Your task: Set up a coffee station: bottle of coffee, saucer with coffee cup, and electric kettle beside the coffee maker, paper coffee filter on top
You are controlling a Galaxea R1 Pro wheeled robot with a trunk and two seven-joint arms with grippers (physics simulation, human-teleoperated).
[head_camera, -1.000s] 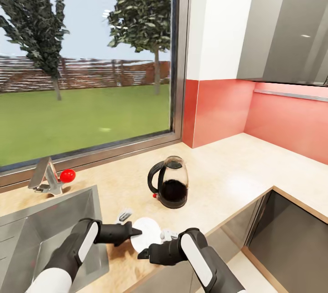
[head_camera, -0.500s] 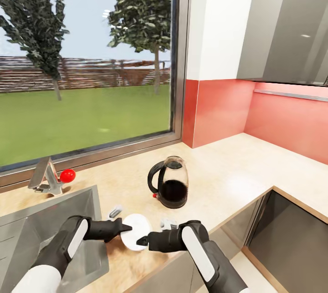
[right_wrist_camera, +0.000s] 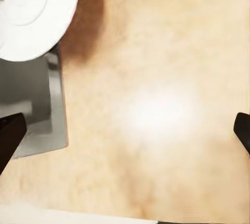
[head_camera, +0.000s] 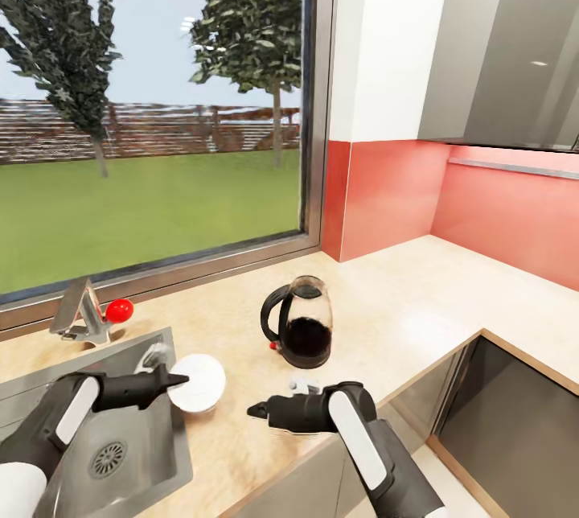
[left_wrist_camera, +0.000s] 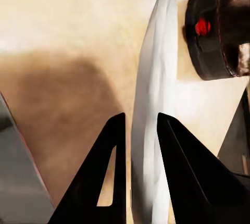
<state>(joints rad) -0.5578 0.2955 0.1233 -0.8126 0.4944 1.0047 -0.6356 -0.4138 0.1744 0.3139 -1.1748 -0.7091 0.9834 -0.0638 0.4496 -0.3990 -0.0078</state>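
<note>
Beige desk (head_camera: pixel 418 309) under window, steel sink (head_camera: pixel 48 397) at its left end. Item 1: saucer (head_camera: pixel 195 382), pinched on edge by my left end effector (head_camera: pixel 173 380), held by sink rim. Item 2: electric kettle (head_camera: pixel 303 322), upright on desk, near. My right end effector (head_camera: pixel 256 409) spread wide, empty. Risk: thin rim grip may slip, dropping saucer into sink.

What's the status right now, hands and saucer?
Left hand shut on saucer, held on edge by the sink. Right hand open, empty, over countertop. Electric kettle standing nearby, path clear.
</note>
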